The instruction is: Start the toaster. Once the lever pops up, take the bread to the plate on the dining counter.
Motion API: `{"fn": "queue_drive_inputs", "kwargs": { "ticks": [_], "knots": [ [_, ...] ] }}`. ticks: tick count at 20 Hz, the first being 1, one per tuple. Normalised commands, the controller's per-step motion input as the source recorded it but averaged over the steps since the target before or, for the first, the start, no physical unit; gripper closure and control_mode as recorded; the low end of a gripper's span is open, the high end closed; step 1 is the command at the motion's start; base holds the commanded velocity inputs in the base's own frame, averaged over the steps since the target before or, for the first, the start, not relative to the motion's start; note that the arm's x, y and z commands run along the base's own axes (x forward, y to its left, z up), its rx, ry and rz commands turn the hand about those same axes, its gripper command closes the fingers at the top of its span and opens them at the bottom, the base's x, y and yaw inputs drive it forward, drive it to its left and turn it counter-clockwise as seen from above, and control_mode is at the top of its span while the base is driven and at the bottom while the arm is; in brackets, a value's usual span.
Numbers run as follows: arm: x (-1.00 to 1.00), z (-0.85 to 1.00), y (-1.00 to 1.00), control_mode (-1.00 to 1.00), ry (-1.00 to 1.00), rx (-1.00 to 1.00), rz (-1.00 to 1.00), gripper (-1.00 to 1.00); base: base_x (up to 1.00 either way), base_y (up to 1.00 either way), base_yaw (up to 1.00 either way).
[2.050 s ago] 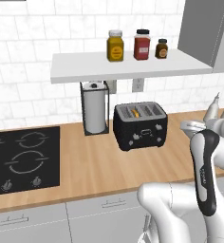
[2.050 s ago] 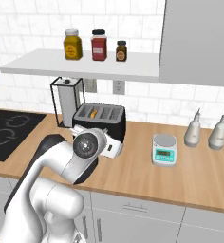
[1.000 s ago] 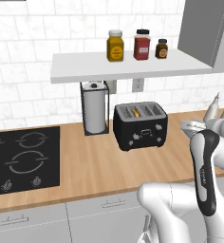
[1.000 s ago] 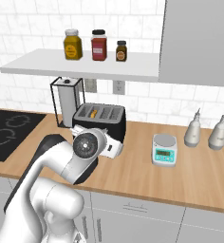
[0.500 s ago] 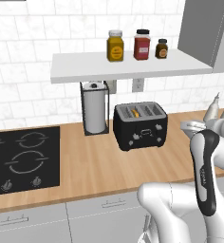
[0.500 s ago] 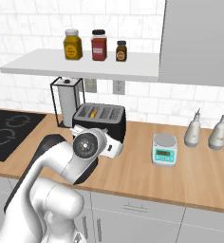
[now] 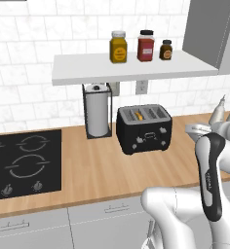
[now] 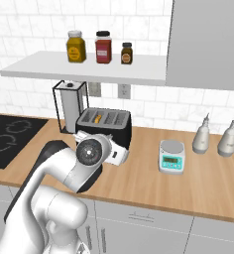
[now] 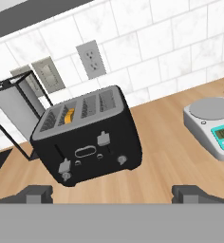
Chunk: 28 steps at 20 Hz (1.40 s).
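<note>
The black four-slot toaster (image 7: 143, 129) (image 8: 104, 124) (image 9: 88, 137) stands on the wooden counter against the tiled wall. Its greyish levers sit either side of the middle of the front face, above small round buttons. The tan bread (image 9: 69, 115) (image 7: 139, 115) (image 8: 96, 119) is down in the second slot from the left. My gripper (image 9: 113, 194) is open with nothing between its fingers. It hovers a short way in front of the toaster, pointing at its front face. The plate and the dining counter are out of view.
A paper towel stand (image 7: 97, 111) (image 8: 69, 104) is just left of the toaster. A small kitchen scale (image 8: 171, 155) (image 9: 216, 126) and two bottles (image 8: 203, 136) are to its right. The black hob (image 7: 22, 163) lies far left. A shelf (image 7: 131, 68) with three jars hangs above.
</note>
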Motion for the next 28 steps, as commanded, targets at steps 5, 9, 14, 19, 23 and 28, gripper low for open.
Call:
{"fn": "queue_drive_inputs", "kwargs": {
  "ticks": [5, 9, 14, 19, 23, 28],
  "knots": [
    [0.00, 0.00, 0.00, -1.00, 0.00, 0.00, 0.00, -1.00, 0.00, 0.00, 0.00],
    [0.00, 0.00, 0.00, -1.00, 0.00, 0.00, 0.00, -1.00, 0.00, 0.00, 0.00],
    [0.00, 0.00, 0.00, -1.00, 0.00, 0.00, 0.00, -1.00, 0.00, 0.00, 0.00],
    [0.00, 0.00, 0.00, -1.00, 0.00, 0.00, 0.00, -1.00, 0.00, 0.00, 0.00],
    [0.00, 0.00, 0.00, -1.00, 0.00, 0.00, 0.00, -1.00, 0.00, 0.00, 0.00],
    [0.00, 0.00, 0.00, -1.00, 0.00, 0.00, 0.00, -1.00, 0.00, 0.00, 0.00]
  ]
}}
